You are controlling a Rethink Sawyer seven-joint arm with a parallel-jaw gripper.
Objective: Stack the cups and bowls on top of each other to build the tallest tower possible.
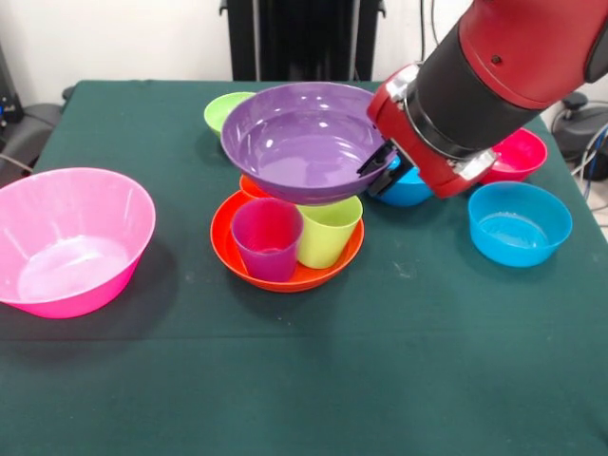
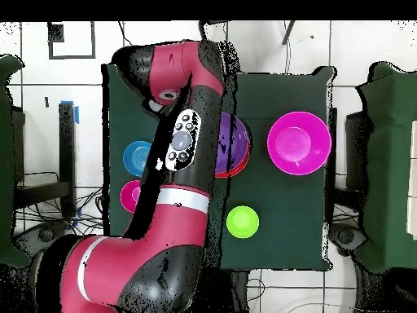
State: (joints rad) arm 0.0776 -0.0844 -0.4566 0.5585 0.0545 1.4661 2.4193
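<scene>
Purple bowl is held mouth-up and slightly tilted in the air above the cups, its rim pinched at the right side by the end effector, which is clamping narrowly on that edge. Under it, the purple cup and the lime green cup are standing upright, long axes vertical and mouths up, side by side and touching inside the orange bowl near the middle of the green worktop. An orange sliver is showing behind them beneath the purple bowl; whether it is the third cup cannot be told. The big pink bowl is resting mouth-up at the left, well apart from the stack. A small green bowl is peeking out behind the purple one, mostly hidden. At the right, the light blue bowl is lying open and in full sight, the red-pink bowl is partly covered by the arm, and another blue bowl is showing only a lower edge under the wrist. From overhead, the arm is covering most of the stack, leaving only a purple and orange crescent visible.
</scene>
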